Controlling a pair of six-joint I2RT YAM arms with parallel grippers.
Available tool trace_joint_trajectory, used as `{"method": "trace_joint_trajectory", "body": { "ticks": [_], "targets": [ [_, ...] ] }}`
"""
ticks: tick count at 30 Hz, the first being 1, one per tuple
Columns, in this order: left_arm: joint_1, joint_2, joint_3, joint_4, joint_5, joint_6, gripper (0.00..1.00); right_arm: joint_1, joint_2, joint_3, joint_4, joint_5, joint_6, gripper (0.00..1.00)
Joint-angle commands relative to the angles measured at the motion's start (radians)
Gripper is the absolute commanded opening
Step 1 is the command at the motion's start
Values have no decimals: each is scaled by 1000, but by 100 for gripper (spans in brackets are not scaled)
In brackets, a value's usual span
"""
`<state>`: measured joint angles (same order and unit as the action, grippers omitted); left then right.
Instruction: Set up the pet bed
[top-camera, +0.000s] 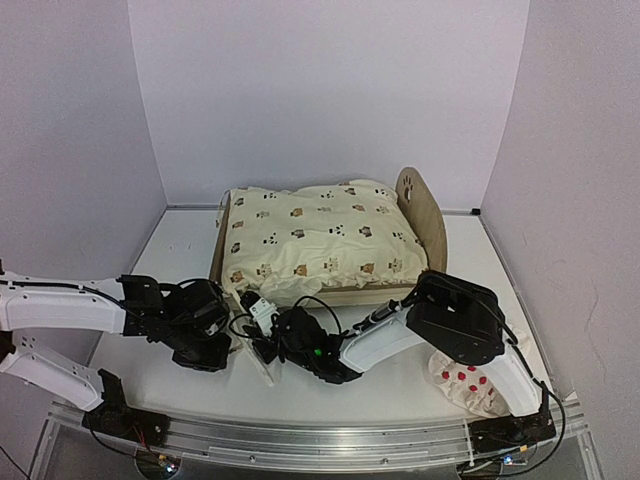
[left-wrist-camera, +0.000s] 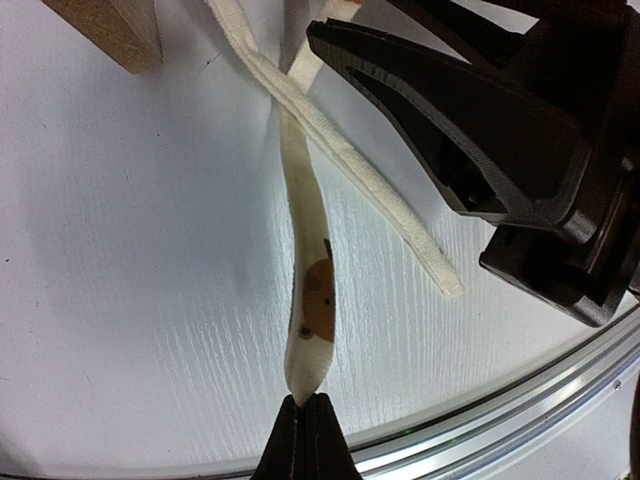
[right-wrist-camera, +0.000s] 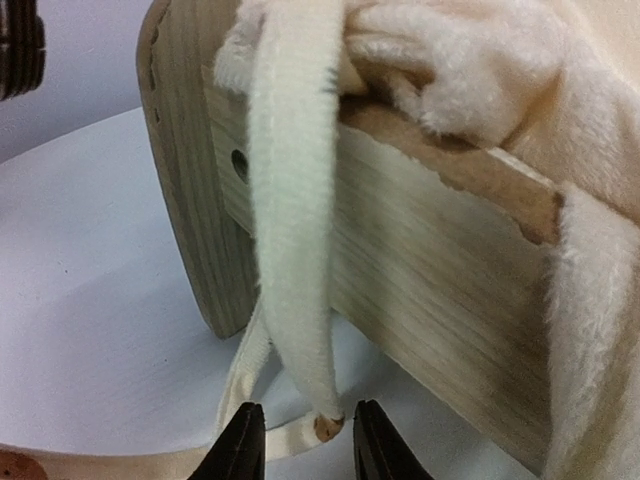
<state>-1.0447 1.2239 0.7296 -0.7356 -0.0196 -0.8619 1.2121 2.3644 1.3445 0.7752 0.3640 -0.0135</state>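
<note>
Left arm (top-camera: 60, 305) stretched low from left edge toward centre. Right arm (top-camera: 455, 320) folded, reaching leftward at lower centre. Left gripper (left-wrist-camera: 303, 430) clamped tight on printed tie (left-wrist-camera: 305, 250). Right gripper (right-wrist-camera: 303, 430) jaws apart, end of fleecy tie (right-wrist-camera: 290, 200) hanging between them; I see no pinch. Pet bed (top-camera: 424, 212) mid-frame on white desk (top-camera: 170, 250), cushion (top-camera: 320, 235) on it. Dotted pillow (top-camera: 465, 385) lower right. Pale walls.
</note>
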Motion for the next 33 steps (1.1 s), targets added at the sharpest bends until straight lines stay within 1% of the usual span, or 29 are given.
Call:
{"method": "trace_joint_trajectory", "body": {
  "ticks": [1, 4, 6, 11, 16, 20, 24, 28, 30, 32, 33],
  "targets": [
    [-4, -32, 24, -23, -16, 0, 0, 3, 6, 21, 86, -1, -40, 23],
    [-3, -31, 34, -23, -29, 0, 0, 3, 5, 13, 105, -11, -50, 13],
    [-3, -32, 42, -22, -43, 1, 0, 3, 1, 5, 114, -16, -56, 10],
    [-3, -26, 77, -28, -106, 4, 0, 3, -25, -28, 125, -40, -68, 4],
    [-1, 32, 147, -1, -225, 26, 0, 3, -71, -86, 129, -105, -62, 1],
    [17, 103, 165, 71, -316, 52, 0, 3, -97, -117, 130, -152, -63, 0],
    [51, 171, 165, 169, -326, 94, 0, 4, -114, -137, 130, -157, -66, 1],
    [64, 208, 163, 228, -321, 119, 0, 3, -138, -161, 131, -165, -64, 2],
    [67, 214, 147, 276, -316, 142, 0, 3, -149, -174, 132, -174, -63, 5],
    [68, 211, 125, 326, -309, 166, 0, 3, -162, -193, 137, -175, -61, 14],
    [68, 209, 116, 344, -306, 175, 0, 3, -168, -208, 141, -173, -64, 20]
  ]
}}
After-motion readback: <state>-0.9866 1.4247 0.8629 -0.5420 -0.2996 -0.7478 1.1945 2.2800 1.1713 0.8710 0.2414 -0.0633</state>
